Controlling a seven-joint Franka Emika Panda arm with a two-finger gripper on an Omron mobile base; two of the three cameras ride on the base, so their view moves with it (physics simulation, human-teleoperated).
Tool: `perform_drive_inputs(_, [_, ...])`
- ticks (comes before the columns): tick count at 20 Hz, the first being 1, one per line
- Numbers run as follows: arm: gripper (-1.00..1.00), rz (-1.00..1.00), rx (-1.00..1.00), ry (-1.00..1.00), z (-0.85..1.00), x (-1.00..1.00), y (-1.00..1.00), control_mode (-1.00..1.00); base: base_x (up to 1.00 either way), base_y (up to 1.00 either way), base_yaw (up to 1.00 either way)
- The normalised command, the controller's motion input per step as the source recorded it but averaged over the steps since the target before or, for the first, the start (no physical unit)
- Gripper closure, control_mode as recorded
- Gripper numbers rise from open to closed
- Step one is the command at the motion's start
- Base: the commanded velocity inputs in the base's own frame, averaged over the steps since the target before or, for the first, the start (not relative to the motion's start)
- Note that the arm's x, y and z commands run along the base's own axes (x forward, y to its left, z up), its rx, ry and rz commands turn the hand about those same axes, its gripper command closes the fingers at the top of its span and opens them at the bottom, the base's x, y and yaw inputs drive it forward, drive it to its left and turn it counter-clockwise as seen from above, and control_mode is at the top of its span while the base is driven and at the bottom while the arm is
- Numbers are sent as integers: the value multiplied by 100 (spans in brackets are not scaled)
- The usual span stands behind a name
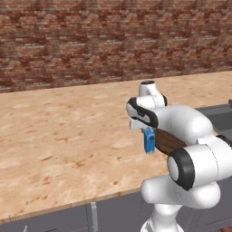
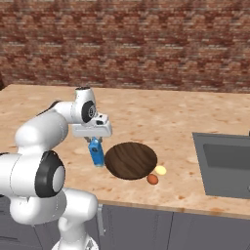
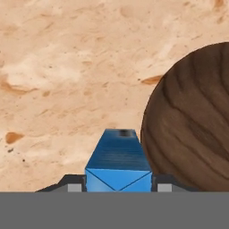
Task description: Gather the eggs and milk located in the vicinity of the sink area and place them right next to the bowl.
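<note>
Gripper: the gripper (image 2: 95, 145) points down at the counter, its two dark fingers pinched on the sides of the milk carton (image 2: 96, 153); in the hand view a finger tip (image 3: 74, 184) sits against each side of the carton's peaked top.
Milk: small, boxy, bright blue carton (image 3: 118, 162) with flat faces and a folded ridge on top, upright or nearly so, just left of the bowl (image 2: 131, 160) in the right base view; whether it touches the counter I cannot tell.
Bowl: round, shallow, dark brown, with curved wood grain (image 3: 192, 120).
Eggs: two tiny smooth ovals by the bowl's right rim, the pale yellowish egg (image 2: 160, 170) and the orange-brown egg (image 2: 153, 179), close together.
Sink: dark grey rectangular basin (image 2: 225, 163) sunk in the counter, well right of the bowl.
Counter: mottled tan, stone-like slab (image 1: 68, 140) with rusty flecks.
Wall: rough red-brown brick (image 1: 90, 41).
</note>
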Motion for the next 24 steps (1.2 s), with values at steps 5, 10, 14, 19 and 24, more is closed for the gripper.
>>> perform_drive_inputs(5, [100, 0, 0, 0, -32, 2, 0, -100, 0, 0, 0])
perform_drive_inputs(10, [100, 0, 0, 0, -25, 3, 0, -100, 0, 0, 0])
perform_drive_inputs(14, [100, 0, 0, 0, -7, 0, 0, -100, 0, 0, 0])
perform_drive_inputs(19, [100, 0, 0, 0, -19, 0, 0, -100, 0, 0, 0])
perform_drive_inputs(24, [100, 0, 0, 0, -20, 0, 0, -100, 0, 0, 0])
